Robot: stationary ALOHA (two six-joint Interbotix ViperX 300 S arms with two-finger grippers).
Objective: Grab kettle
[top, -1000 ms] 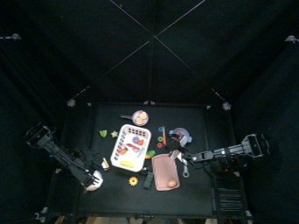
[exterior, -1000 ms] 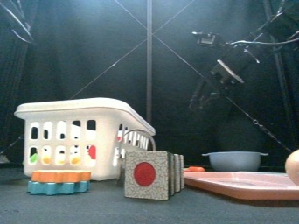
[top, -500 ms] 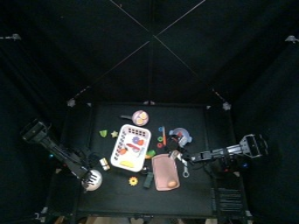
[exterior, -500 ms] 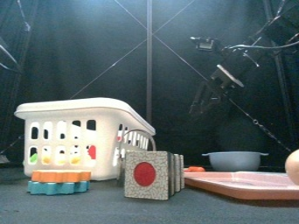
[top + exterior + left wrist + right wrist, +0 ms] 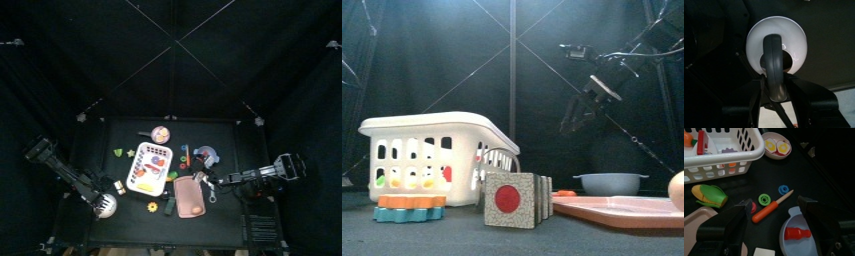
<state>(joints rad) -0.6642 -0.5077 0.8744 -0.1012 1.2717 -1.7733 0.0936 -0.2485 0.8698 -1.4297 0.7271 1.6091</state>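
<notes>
Both left gripper (image 5: 776, 95) jaws are clamping the kettle (image 5: 777, 46) handle. The right gripper (image 5: 774, 225) is hanging open, empty. No readable writing is showing.

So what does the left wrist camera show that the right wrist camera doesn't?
Only the left wrist view shows the kettle, close up, its black handle running down between the jaws of the left gripper, which are closed on it. Only the right wrist view shows the open right gripper above the white basket, corn, carrot and blue bowl. They share just the black surroundings; no object appears in both.
</notes>
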